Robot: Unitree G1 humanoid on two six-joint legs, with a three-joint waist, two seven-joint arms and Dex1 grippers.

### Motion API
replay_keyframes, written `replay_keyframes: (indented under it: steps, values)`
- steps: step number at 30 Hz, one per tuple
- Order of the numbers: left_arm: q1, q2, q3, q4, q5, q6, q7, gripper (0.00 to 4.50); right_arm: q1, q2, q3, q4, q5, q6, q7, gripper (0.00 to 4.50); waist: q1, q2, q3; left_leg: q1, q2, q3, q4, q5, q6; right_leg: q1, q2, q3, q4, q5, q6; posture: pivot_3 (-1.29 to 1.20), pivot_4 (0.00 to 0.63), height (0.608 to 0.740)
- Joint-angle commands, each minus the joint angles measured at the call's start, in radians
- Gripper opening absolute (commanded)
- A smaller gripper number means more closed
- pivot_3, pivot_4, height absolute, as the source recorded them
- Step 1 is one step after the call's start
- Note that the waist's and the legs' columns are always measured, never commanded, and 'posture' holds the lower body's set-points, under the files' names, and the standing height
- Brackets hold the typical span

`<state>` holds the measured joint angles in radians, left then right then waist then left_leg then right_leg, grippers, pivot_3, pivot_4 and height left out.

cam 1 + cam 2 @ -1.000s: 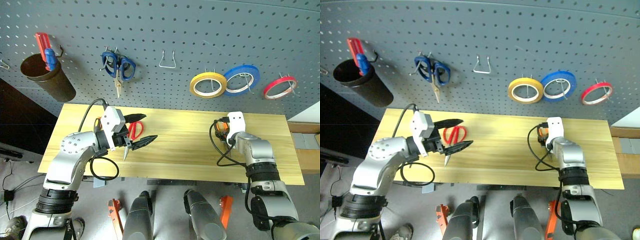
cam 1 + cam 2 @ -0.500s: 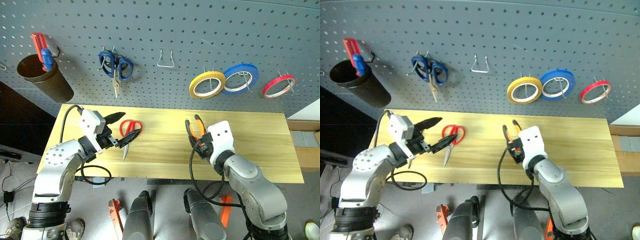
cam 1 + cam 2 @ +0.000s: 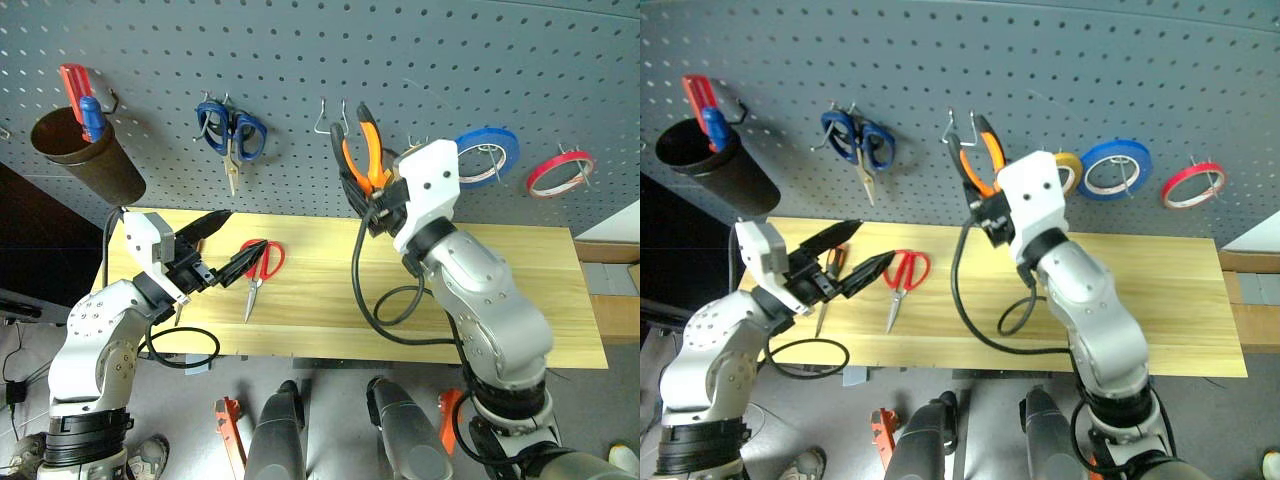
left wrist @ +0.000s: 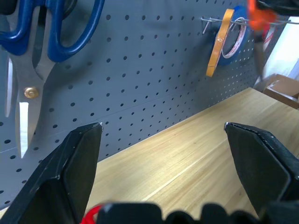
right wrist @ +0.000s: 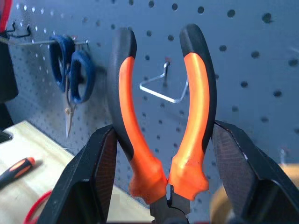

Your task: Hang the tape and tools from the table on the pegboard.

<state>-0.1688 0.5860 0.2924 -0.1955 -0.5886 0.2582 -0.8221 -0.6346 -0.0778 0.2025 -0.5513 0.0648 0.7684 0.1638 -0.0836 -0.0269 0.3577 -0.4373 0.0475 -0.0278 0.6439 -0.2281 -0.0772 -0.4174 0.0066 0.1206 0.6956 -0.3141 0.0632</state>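
Having raised the pliers (image 3: 358,150), pinched in my right gripper (image 3: 372,200), from the table (image 3: 540,290) to the wire hook (image 5: 164,88), hooking follows.

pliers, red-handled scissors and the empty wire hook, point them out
pliers (image 5: 196,93), right wrist view, on one orange handle
red-handled scissors (image 3: 267,256), left eye view, on the red handle loops
wire hook (image 5: 161,91), right wrist view, on its lower bar

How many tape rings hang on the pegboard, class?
3, side by side on pegboard hooks: a yellow ring, mostly hidden behind the right gripper; a blue ring next; a red ring farthest right.
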Motion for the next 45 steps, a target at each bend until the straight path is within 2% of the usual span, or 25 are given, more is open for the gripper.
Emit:
replay_keyframes:
  steps: [1,12,22,28,35,45]
  values:
    - [0.004,-0.002,0.038,-0.04,-0.012,-0.023,0.018,4.5,-0.066,0.02,-0.026,0.045,0.015,-0.106,0.017,2.57,0.0,-0.001,-0.001,-0.001,0.0,0.0,0.0,0.0,0.0,-0.001,0.0,0.0,0.001,0.0,0.0,-0.04,0.32,0.74]
    - [0.0,-0.005,0.055,-0.039,-0.001,-0.051,0.054,4.5,-0.269,0.054,-0.068,0.317,0.017,-0.292,0.029,2.57,0.001,-0.007,-0.005,-0.003,0.0,0.0,0.001,0.0,0.0,-0.003,-0.005,-0.003,0.003,0.001,-0.001,-0.01,0.282,0.74]
    - [0.029,-0.01,0.065,-0.065,-0.007,-0.07,0.083,4.5,-0.462,0.112,-0.094,0.56,-0.002,-0.433,-0.005,2.57,0.0,-0.009,-0.006,-0.003,0.001,-0.001,0.001,0.001,-0.001,-0.005,-0.009,-0.016,0.005,0.004,-0.006,0.02,0.27,0.74]
    - [0.033,-0.008,0.067,-0.069,-0.01,-0.069,0.093,4.5,-0.49,0.144,-0.116,0.576,0.02,-0.427,-0.017,2.57,0.008,-0.01,-0.007,-0.003,0.001,-0.006,0.002,0.003,0.0,-0.005,-0.01,-0.023,0.009,0.005,-0.008,0.02,0.271,0.74]
    - [0.02,-0.013,0.052,-0.064,-0.008,-0.072,0.092,4.5,-0.479,0.137,-0.114,0.615,-0.035,-0.57,-0.059,2.57,0.018,-0.01,-0.007,-0.003,0.0,-0.009,0.002,0.005,-0.001,-0.005,-0.01,-0.025,0.013,0.005,-0.008,0.02,0.275,0.74]
    - [0.001,-0.022,0.032,-0.052,0.001,-0.073,0.083,4.5,-0.387,0.166,-0.088,0.63,-0.077,-0.673,-0.112,2.57,0.019,-0.011,-0.007,-0.003,0.0,-0.01,0.002,0.007,-0.002,-0.006,-0.01,-0.025,0.016,0.005,-0.008,0.01,0.282,0.74]
